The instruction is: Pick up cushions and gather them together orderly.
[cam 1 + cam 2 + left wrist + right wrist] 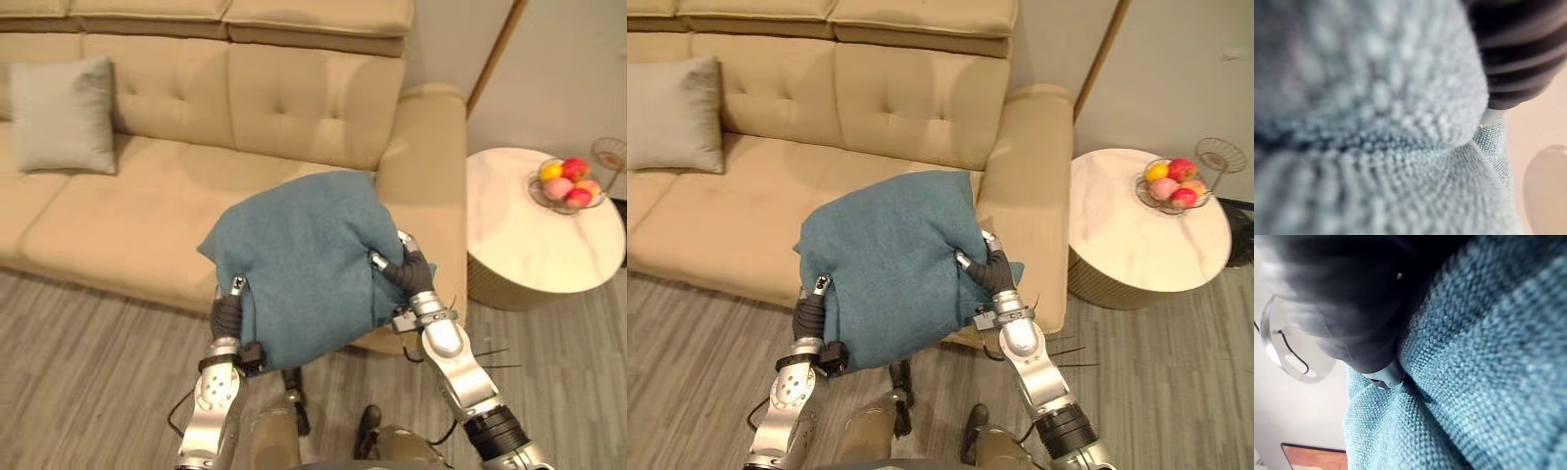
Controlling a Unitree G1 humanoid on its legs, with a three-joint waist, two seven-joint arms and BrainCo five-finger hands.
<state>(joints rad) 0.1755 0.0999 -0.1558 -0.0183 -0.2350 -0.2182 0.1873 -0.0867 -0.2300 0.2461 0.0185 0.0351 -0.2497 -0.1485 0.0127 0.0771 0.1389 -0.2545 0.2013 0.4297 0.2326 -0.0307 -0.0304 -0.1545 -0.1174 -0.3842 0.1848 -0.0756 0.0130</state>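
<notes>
The teal cushion [304, 259] is held up off the floor in front of the right end of the beige sofa [137, 215], squeezed between the 2 hands and hiding part of the seat edge and the foot of the armrest [426, 147]. The right hand [404, 269] clasps the cushion's right side, its fingers [378, 260] bent into the cloth, which dents and bunches around them; in the right wrist view the weave [1474, 372] folds tight against the dark cover. The left hand [227, 313] grips the cushion's left edge, in plain view.

At the far left of the sofa, well apart, 1 grey cushion [64, 116] leans upright against the tufted backrest. Just beside the armrest stands a round white side table [534, 255], close to the right arm. On it a wire bowl [563, 196] holds red, yellow and pink fruit [575, 168]; a second wire basket [612, 154] is cut off at the picture's edge. Grey plank floor [78, 372] lies in front.
</notes>
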